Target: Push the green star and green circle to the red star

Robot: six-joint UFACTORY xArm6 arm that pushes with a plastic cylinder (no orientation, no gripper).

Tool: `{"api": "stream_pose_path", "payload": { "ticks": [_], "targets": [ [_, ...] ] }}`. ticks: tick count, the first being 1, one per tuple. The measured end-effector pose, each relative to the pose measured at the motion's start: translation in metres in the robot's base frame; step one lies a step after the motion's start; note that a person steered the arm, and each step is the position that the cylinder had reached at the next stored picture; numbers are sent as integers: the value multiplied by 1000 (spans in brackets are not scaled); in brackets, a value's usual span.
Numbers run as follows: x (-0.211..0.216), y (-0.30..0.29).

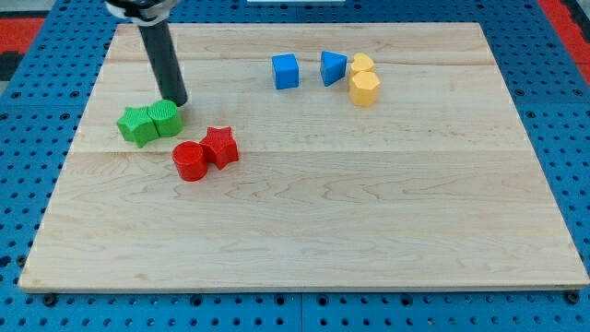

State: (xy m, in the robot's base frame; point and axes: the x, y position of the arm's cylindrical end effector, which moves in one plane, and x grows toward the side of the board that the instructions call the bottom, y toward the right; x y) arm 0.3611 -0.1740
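Viewing the single camera feed, I found my tip planted on the surface at the upper edge of the green circle, touching it or very nearly so. The rig carried no fingers, only a rod, so there was no opening to report. The green star sat pressed against the circle's left side. The red star lay to the lower right of the green pair, close by but apart, with a red circle touching it on its lower left.

In my judgement, the deciding relation was this: the target lay down and right of the greens, while my tip stood above them, slightly right. A push from there would drive them downward, not toward the star.

A blue cube, a blue triangle and two yellow blocks stood well clear at the top.
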Motion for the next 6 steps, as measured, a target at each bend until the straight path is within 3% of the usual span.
{"api": "stream_pose_path", "payload": {
  "ticks": [2, 4, 5, 6],
  "targets": [
    [16, -16],
    [6, -106],
    [52, -109],
    [56, -68]
  ]
}}
